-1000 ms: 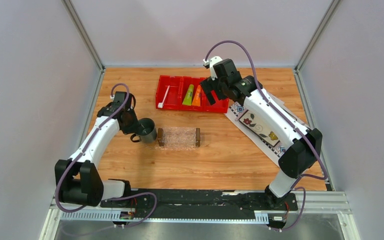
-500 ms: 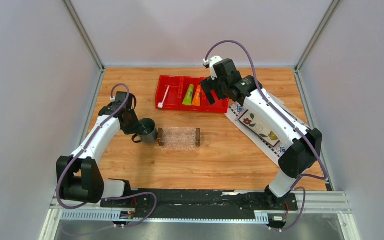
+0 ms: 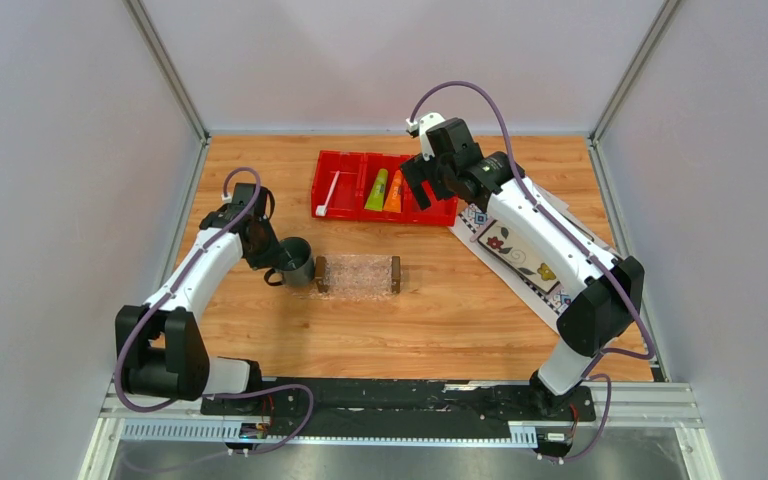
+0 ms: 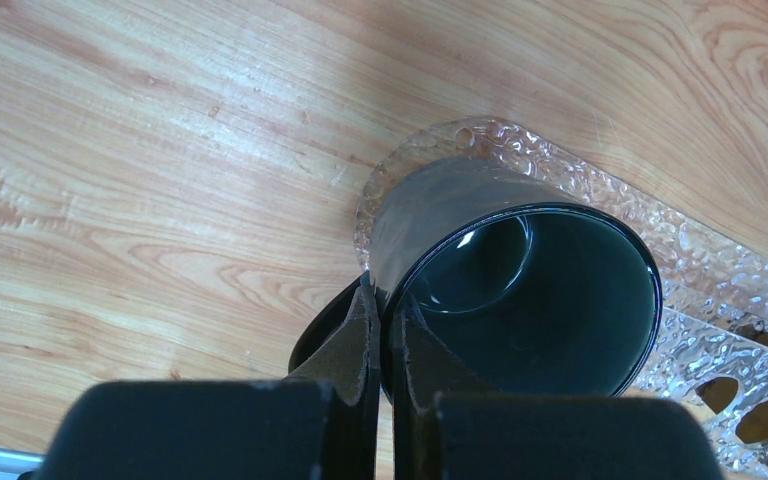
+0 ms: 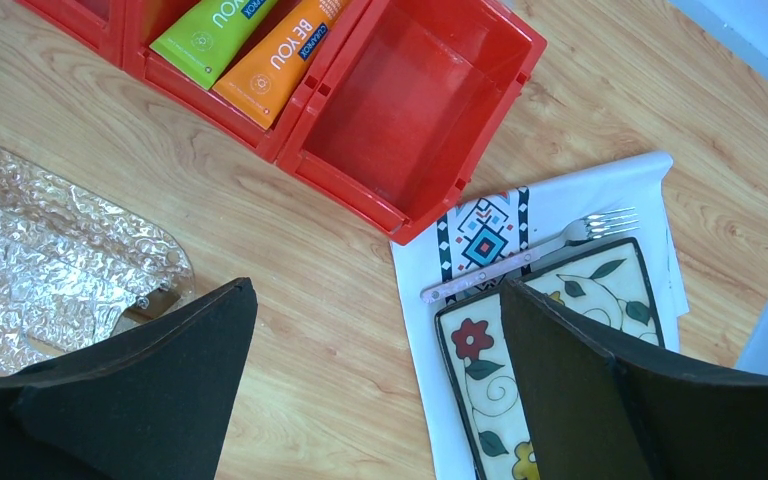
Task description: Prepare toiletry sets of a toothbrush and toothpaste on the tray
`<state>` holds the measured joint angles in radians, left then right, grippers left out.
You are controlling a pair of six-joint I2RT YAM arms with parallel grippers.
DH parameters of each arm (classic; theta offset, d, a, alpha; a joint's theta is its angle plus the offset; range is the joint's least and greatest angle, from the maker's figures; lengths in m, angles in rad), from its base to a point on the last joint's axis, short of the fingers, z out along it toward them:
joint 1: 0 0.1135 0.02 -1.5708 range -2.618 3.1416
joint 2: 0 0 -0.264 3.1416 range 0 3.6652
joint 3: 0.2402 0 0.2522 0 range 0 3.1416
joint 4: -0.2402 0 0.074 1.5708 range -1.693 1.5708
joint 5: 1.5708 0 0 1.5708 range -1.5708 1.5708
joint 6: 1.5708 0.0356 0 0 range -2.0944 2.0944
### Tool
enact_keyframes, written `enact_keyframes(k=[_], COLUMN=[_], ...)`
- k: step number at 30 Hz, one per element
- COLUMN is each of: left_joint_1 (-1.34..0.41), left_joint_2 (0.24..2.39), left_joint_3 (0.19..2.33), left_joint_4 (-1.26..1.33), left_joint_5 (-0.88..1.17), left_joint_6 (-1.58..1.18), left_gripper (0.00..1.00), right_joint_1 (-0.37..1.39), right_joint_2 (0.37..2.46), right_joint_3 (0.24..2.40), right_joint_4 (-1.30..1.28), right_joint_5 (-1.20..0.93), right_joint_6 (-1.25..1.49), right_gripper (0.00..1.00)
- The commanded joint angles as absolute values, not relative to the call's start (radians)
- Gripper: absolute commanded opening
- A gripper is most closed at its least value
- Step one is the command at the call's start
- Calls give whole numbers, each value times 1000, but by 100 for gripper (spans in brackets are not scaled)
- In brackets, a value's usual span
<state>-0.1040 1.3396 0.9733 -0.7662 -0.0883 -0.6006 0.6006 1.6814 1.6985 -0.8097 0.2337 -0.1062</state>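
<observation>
The white toothbrush (image 3: 328, 192) lies in the left compartment of the red bin (image 3: 430, 215). The lime green tube (image 3: 377, 189) and orange tube (image 3: 394, 192) lie side by side in the middle compartment; both also show in the right wrist view, green (image 5: 210, 35) and orange (image 5: 275, 60). The clear tray (image 3: 358, 275) with brown end handles sits mid-table. My left gripper (image 3: 270, 250) is shut on the rim of a dark mug (image 3: 296, 262), one finger inside and one outside (image 4: 385, 320), at the tray's left end (image 4: 700, 260). My right gripper (image 3: 423, 185) is open and empty over the bin's right compartment (image 5: 400, 110).
A diamond-patterned white cloth (image 3: 520, 250) lies right of the bin, with a flowered plate (image 5: 470, 400) and a fork (image 5: 530, 255) on it. Grey walls enclose the table on three sides.
My left arm has shifted slightly, keeping the mug beside the tray's left end. My right arm has not moved.
</observation>
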Motion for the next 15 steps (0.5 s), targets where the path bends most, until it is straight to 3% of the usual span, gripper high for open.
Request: enact_keyframes(k=[1,15], left_joint_1=[-101,-101], left_joint_2=[1344,1351], left_joint_3=[986,971], left_joint_4=[-723,-707], left_joint_5=[-84,-89], left_joint_6=[-618,-614], left_gripper=[0,0], right_joint_1=[598,598], right_joint_2=[1664,1663], right_joint_3=[1695,1698], right_joint_4=[-767,-767], right_joint_5=[236,235], right_joint_6=[-110,-110], right_gripper=[98,98])
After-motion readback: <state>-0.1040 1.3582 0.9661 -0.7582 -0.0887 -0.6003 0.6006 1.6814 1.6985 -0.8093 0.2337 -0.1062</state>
